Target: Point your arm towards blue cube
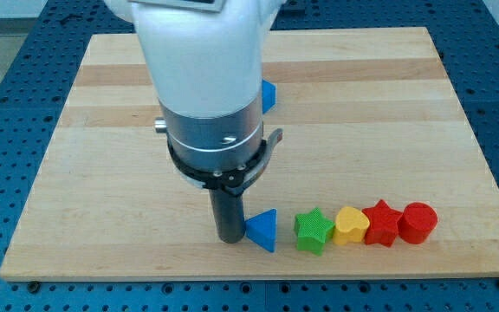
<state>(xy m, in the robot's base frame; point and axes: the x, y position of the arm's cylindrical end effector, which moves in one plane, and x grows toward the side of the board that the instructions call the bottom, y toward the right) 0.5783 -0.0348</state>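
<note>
The arm carries no hand, only a dark rod, so there is nothing that can be wide, narrow or holding. The tip stands on the wooden surface, near the view's bottom edge.

Directly on the view's right of the tip lies the near blue block. It seems to touch the rod or is just beside it, and its shape looks more like a wedge or triangle than a cube. The far blue block lies well apart from the tip, toward the view's top. The arm's white body hides most of it, and only a pointed corner shows, so its shape cannot be told.

Further to the view's right of the tip, past the near blue block, follows a close row: a green star, a yellow heart, a red star and a red cylinder.

If the near blue block is the one meant, the task looks nearly done or done, because the tip is already at it. If the hidden one is meant, the arm has to travel toward the view's top, and most of the work is left.

No brand, label or readable writing shows anywhere.
</note>
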